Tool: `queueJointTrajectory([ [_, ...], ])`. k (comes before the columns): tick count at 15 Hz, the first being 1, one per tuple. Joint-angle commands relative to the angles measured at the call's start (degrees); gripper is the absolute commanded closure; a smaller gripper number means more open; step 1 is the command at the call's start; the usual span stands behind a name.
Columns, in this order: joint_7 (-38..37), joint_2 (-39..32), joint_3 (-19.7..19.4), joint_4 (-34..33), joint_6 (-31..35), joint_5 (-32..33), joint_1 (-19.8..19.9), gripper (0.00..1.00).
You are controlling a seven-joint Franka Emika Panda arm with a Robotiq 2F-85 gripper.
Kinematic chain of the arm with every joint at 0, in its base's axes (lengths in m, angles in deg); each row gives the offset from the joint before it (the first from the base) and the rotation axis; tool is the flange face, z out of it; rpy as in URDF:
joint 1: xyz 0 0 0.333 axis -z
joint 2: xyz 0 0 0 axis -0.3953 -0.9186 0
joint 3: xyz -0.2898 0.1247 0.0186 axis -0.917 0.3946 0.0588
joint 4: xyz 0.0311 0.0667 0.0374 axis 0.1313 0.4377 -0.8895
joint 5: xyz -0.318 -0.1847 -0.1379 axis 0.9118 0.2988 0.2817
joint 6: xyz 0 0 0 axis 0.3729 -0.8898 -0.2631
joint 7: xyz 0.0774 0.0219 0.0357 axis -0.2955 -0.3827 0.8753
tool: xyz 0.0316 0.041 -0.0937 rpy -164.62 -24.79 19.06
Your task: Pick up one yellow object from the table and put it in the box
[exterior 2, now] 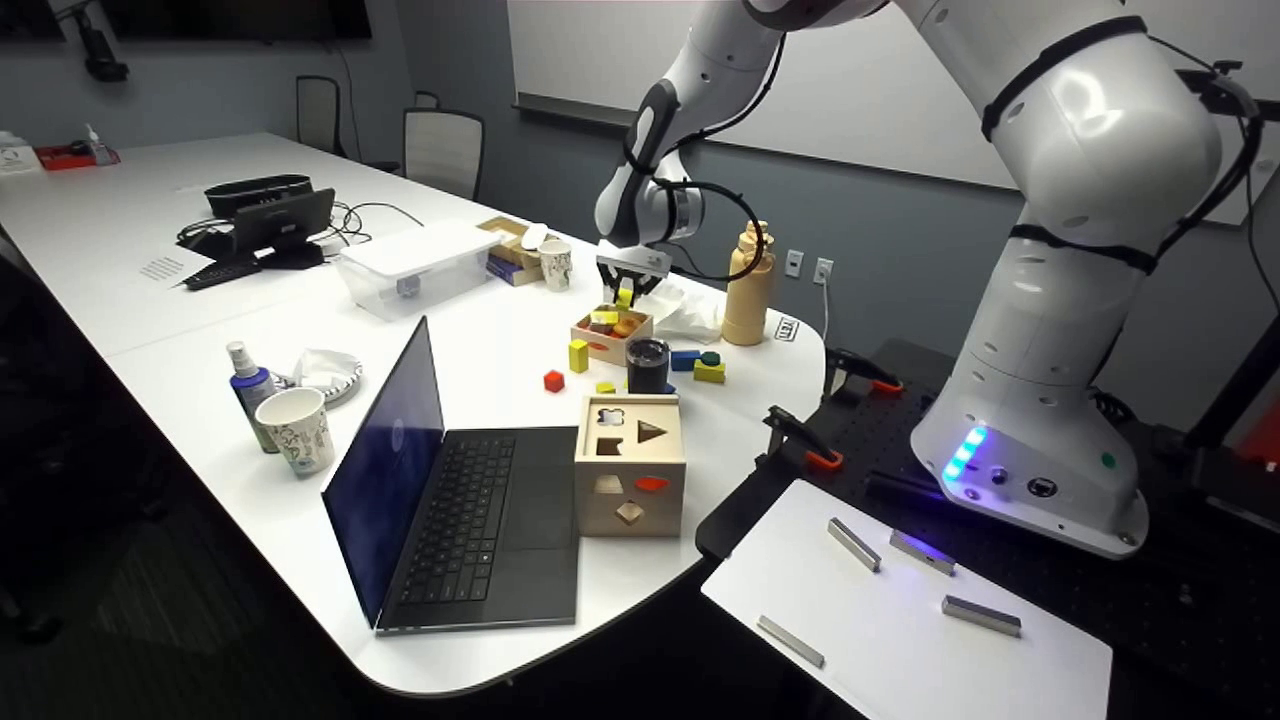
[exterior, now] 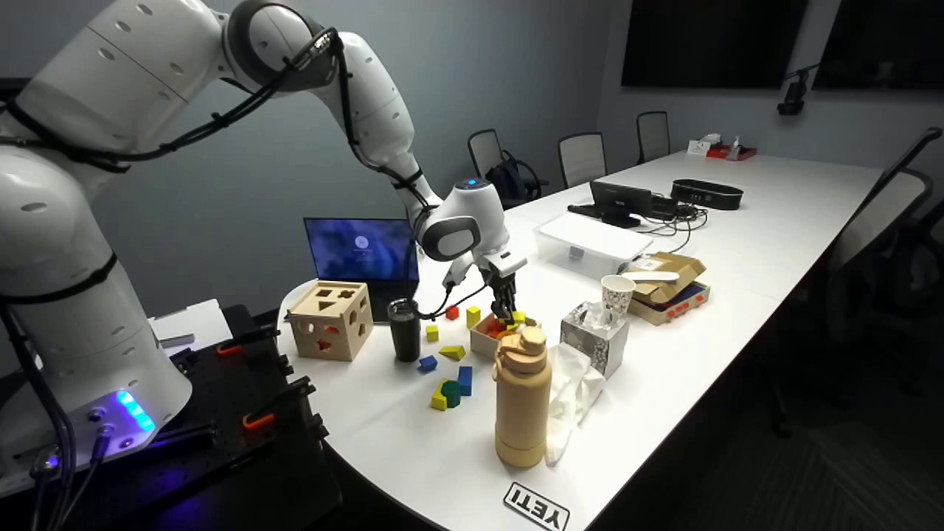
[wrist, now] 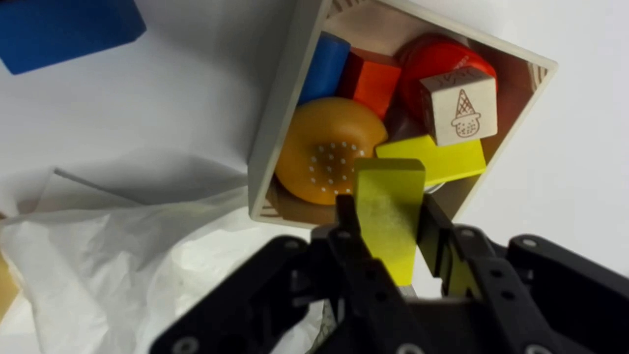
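Note:
My gripper (wrist: 385,209) is shut on a yellow block (wrist: 388,216), over the edge of the box, a small open wooden tray (wrist: 282,105). In an exterior view the gripper (exterior 2: 626,285) with the block (exterior 2: 624,298) is at the tray (exterior 2: 598,350). Whether the block touches the tray's contents I cannot tell. A second yellow block (wrist: 435,158) lies in the tray. A light wooden cube with cut-out holes (exterior: 342,338) stands apart near the laptop and also shows in an exterior view (exterior 2: 650,460). Several other yellow blocks (exterior: 473,317) lie on the table.
A black tumbler (exterior: 405,332) stands between the wooden cube and the tray. A tan bottle (exterior: 522,402), tissue box (exterior: 594,339) and crumpled tissue (wrist: 162,265) are near the tray. The laptop (exterior 2: 480,530) is beside the wooden cube. Blue blocks (exterior: 464,380) and a red block (exterior 2: 554,380) lie around.

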Motion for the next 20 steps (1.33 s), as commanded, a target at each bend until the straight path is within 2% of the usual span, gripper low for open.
queueJointTrajectory([
  [1, 1.2, -0.7, 0.6, -2.2, -2.6, -1.4, 0.4, 0.41],
  [6, 1.3, -0.1, 1.1, -1.9, -4.8, -1.6, 0.9, 0.04],
  [7, 1.2, 0.2, 1.1, -1.8, -4.9, -1.8, 0.9, 0.01],
  [11, 1.0, 3.2, 0.6, 0.2, -6.0, -2.0, 0.1, 0.00],
  [20, -2.9, 18.0, -3.9, 8.9, -16.6, 1.8, -5.8, 0.00],
])
